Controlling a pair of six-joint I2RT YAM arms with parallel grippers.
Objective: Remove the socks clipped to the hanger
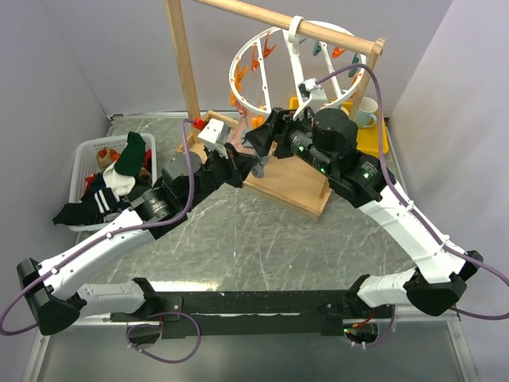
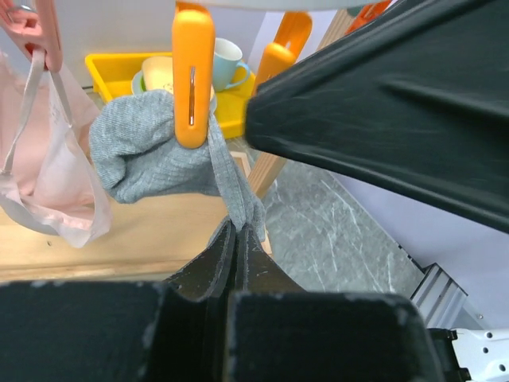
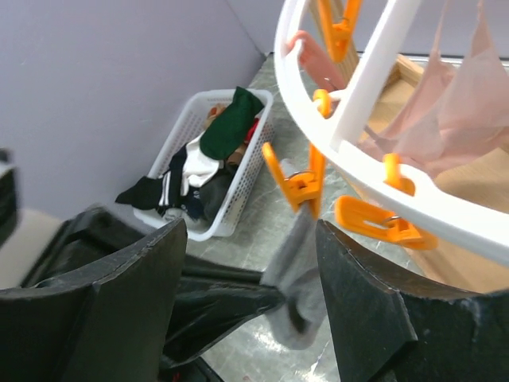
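Left gripper was clamped shut on grey sock hanging from orange clip on white hanger, right gripper open beside that clip, other socks in basket

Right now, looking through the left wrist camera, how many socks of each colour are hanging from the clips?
grey sock: 1
Total: 1
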